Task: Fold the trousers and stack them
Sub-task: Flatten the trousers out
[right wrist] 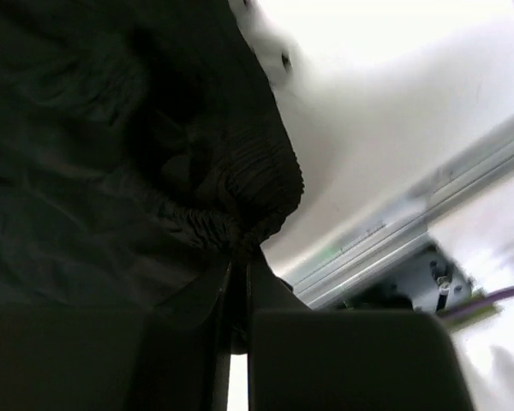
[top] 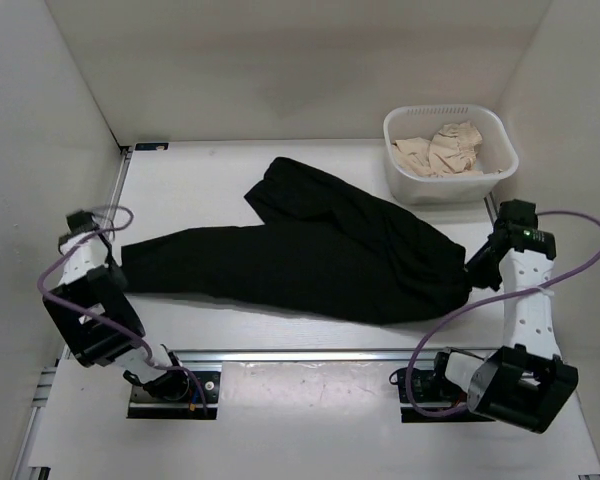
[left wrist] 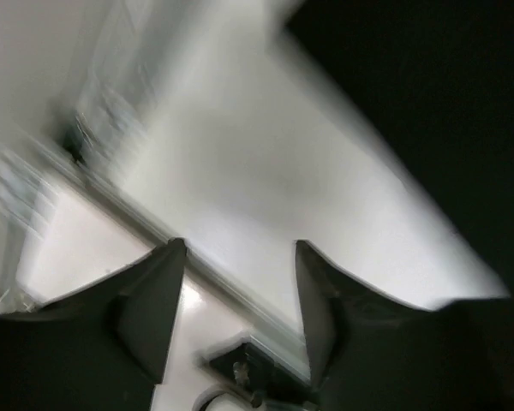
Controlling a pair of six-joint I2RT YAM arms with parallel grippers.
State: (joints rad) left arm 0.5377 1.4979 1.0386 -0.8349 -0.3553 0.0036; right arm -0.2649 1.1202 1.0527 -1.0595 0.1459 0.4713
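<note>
Right tool (right wrist: 238, 261): fingers pressed together, clamped on the gathered, ribbed waistband (right wrist: 257, 180) of the plain black soft-fabric trousers (top: 310, 260). Only a thin dark gap shows between the fingertips, with cloth bunched directly above them. The right wrist view shows the pinch sitting at the waistband edge, with the bulk of the garment off to that tool's left.

Left tool (left wrist: 240, 248): fingers apart, nothing between them. The left wrist view is blurred. Bare white tabletop (top: 280, 335) lies under the fingertips, and black cloth fills the corner up and to the right of them. From above, this tool sits just beside the end of the nearer leg. I cannot tell whether it touches the cloth.

Trousers: spread out between the two tools, waist held up off the tabletop by the right tool. One leg runs across to the left tool; the other angles away beyond it, so the legs are splayed, not aligned.

Progress (judgement): early. No fold is visible and nothing is stacked. All of the work remains: bring the legs together, fold, place.

Beyond the right tool: a white plastic rectangular basket (top: 450, 188) holding crumpled beige cloth (top: 445, 150).

Brands, labels, writing: none legible on the trousers, basket or arms.
</note>
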